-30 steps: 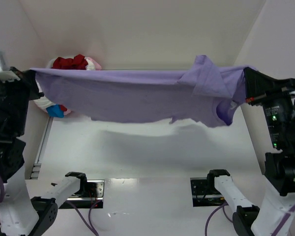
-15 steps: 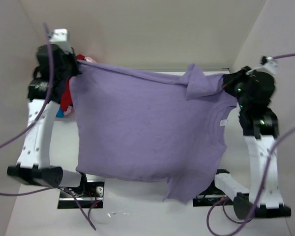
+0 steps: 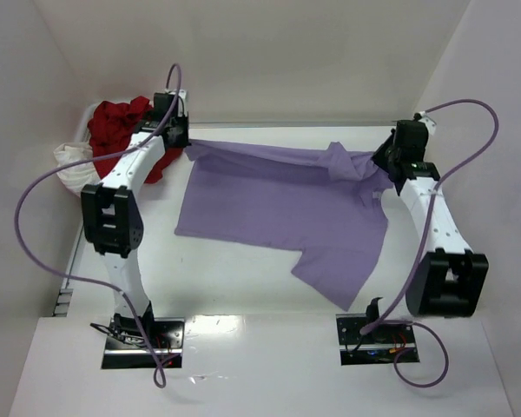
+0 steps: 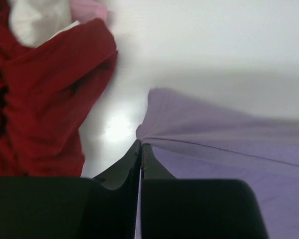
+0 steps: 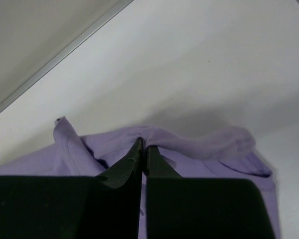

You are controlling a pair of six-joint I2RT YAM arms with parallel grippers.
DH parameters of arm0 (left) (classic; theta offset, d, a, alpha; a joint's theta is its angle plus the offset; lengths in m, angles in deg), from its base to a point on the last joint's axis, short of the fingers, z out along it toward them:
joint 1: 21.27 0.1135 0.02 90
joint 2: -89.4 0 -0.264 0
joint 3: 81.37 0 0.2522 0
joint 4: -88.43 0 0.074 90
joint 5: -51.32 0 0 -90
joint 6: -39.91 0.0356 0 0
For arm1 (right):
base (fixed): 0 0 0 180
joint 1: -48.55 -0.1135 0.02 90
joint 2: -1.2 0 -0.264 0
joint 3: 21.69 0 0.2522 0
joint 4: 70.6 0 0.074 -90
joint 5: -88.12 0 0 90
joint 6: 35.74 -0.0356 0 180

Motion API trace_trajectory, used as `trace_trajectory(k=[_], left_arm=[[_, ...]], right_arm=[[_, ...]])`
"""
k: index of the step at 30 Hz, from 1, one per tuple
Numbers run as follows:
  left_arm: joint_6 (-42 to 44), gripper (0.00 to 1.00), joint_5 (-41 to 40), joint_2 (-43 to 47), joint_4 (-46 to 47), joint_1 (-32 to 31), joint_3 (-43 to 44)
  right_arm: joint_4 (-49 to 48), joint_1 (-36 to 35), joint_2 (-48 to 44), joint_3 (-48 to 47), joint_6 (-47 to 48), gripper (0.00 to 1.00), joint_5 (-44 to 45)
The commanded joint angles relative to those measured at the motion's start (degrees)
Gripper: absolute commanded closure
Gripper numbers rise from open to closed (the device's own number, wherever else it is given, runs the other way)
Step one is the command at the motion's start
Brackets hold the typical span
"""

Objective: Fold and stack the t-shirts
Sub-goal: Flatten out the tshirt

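The lavender-purple t-shirt (image 3: 278, 204) lies spread on the white table, stretched between both grippers along its far edge. My left gripper (image 3: 184, 141) is shut on its far left corner (image 4: 154, 124). My right gripper (image 3: 387, 161) is shut on its far right edge, where the cloth bunches (image 5: 189, 144). One sleeve trails toward the near right. The bright red t-shirt (image 3: 122, 122) is heaped at the far left corner, also in the left wrist view (image 4: 45, 89). The white t-shirt (image 3: 69, 165) lies beside it. A bit of pale pink t-shirt (image 4: 89, 9) shows behind the red one.
White walls close in the table (image 3: 243, 278) at the back and both sides. A metal strip (image 5: 65, 50) runs along the foot of the back wall. Purple cables loop from both arms.
Both arms swung the purple shirt from held up in the air down and forward, and it now lies spread on the table. The grippers stay shut on its far edge.
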Motion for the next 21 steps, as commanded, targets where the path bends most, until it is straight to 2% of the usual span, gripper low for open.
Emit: trace_trajectory(k=[1, 9, 13, 17, 18, 19, 21], left_arm=[[0.2, 1.00, -2.6, -6.3, 4.4, -0.3, 6.8], [0.2, 1.00, -4.7, -17.3, 5.8, -0.3, 16.7], [0.2, 1.00, -4.1, -23.6, 4.4, -0.3, 27.6], [0.2, 1.00, -3.6, -32.4, -0.2, -0.3, 45.2], [0.2, 1.00, -3.6, -36.9, -3.5, -0.3, 49.9], [0.2, 1.00, -3.6, -39.5, -5.2, -0.3, 60.5], [0.2, 1.00, -3.6, -45.1, -7.9, -0.3, 69.3]], right_arm=[[-10.9, 0.4, 5.5, -0.1, -0.4, 1.00, 0.9], [-16.5, 0.4, 15.8, -3.4, -0.4, 1.00, 0.9], [-16.5, 0.4, 20.9, -8.6, -0.4, 1.00, 0.9], [-17.9, 0.4, 26.1, -13.8, 0.8, 1.00, 2.0], [-17.9, 0.4, 27.0, -15.0, 0.8, 1.00, 2.0], [-17.9, 0.4, 28.0, -17.8, 1.6, 1.00, 2.5], [-17.3, 0.4, 30.8, -20.1, 2.2, 1.00, 2.5]])
